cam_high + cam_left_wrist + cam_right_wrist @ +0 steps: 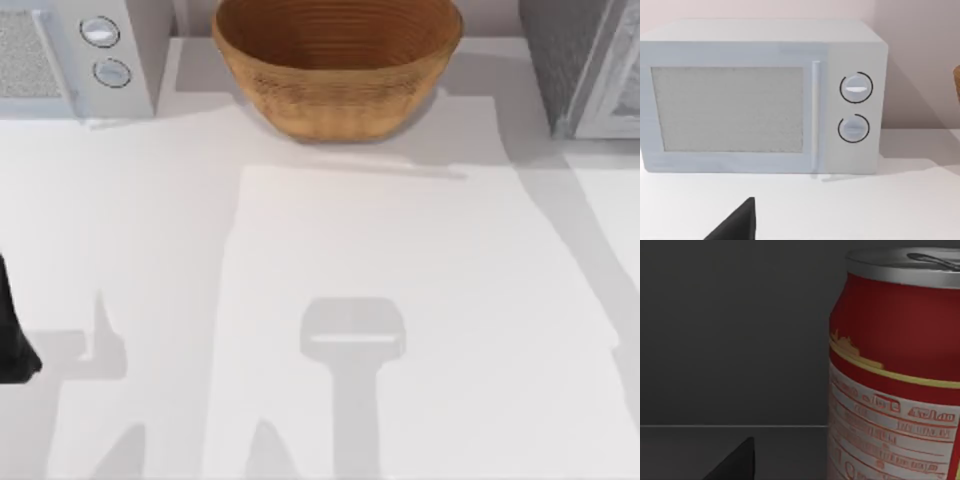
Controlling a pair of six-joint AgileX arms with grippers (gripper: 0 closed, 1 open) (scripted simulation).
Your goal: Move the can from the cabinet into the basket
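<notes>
The can is red with a white label band and a shiny silver top. It stands upright and very close in the right wrist view, against the dark inside walls of the cabinet, which sits at the table's far right corner. A dark tip of my right gripper shows low beside the can, apart from it. The tan woven basket stands at the back middle of the table. My left arm is parked at the left edge, and a dark part of my left gripper faces the white appliance.
A white appliance with two round silver knobs stands at the back left, seen head-on as the white appliance in the left wrist view. The white tabletop carries shadows of the arms.
</notes>
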